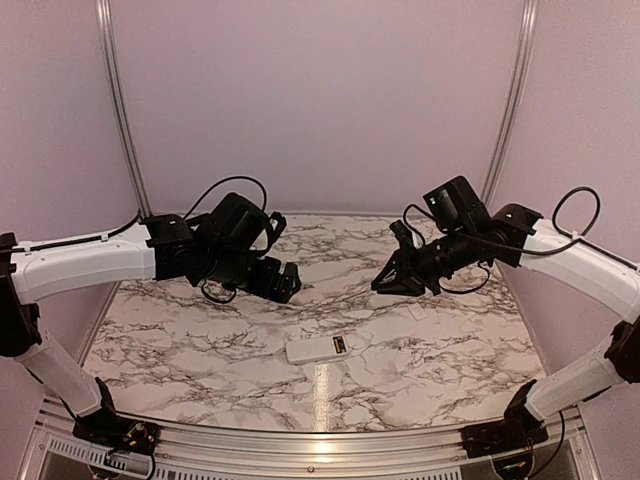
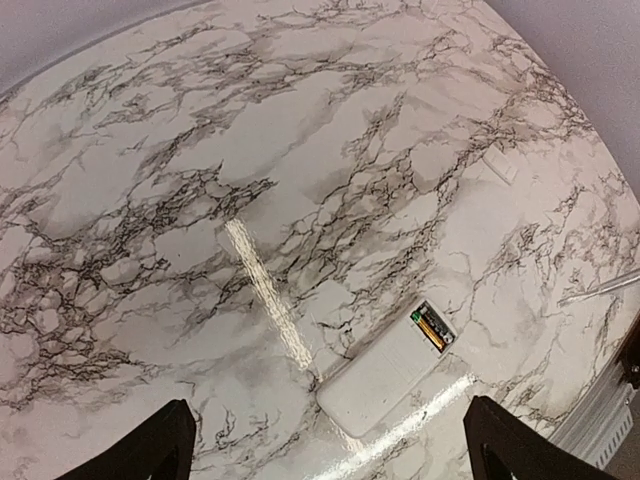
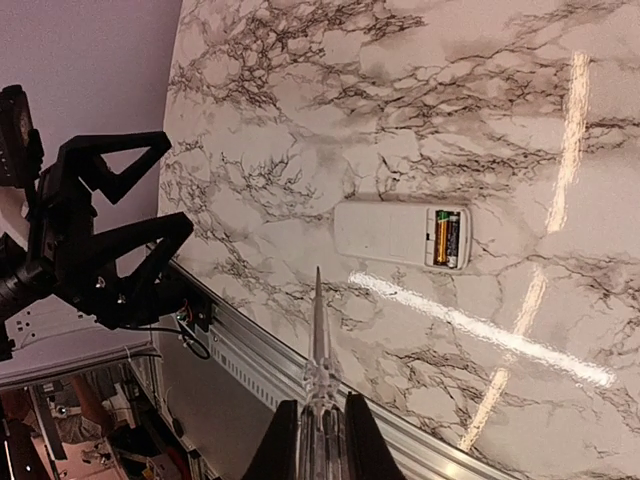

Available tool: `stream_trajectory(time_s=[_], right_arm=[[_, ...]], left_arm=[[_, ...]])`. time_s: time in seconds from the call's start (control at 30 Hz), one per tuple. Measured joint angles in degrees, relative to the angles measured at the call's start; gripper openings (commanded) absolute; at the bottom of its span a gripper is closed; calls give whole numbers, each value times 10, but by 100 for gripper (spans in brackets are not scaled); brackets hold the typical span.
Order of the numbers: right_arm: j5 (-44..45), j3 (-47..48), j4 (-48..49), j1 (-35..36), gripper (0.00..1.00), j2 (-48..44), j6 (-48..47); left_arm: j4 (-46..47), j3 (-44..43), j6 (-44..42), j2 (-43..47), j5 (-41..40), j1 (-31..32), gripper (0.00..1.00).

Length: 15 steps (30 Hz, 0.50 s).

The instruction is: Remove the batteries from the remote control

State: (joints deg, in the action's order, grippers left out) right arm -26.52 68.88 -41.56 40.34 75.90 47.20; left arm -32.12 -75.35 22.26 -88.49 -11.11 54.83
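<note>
On marble table (image 1: 200, 340), lilac walls (image 1: 320, 100) | remote control (image 3: 390, 232) holds batteries (image 3: 447, 238) | left fingers (image 2: 140, 450) apart | right fingers (image 3: 285, 450) clamp rod (image 3: 319, 330)

My left arm (image 1: 90, 262), right arm (image 1: 580, 262) raised, reaching inward. Left gripper (image 2: 328, 405) spread wide. Right gripper (image 3: 322, 405) pinched tight on rod (image 3: 319, 330).

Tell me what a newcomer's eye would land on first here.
The white remote control lying mid-table on the marble tabletop, its open recess showing two batteries, one golden-orange and one dark. Next, the thin pointed rod clamped in the right gripper, aimed roughly towards the remote.
</note>
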Motion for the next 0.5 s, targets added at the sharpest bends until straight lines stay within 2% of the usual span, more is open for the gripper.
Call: stream_trajectory(time_s=[0.2,0.5], right_arm=[[32,38,-38,7,0,27,-62],[79,60,-78,34,0,99,-120]], left_arm=[[-12,53,74,-17,99,-4,93],[-14,61,126,-96,196,-4,93]])
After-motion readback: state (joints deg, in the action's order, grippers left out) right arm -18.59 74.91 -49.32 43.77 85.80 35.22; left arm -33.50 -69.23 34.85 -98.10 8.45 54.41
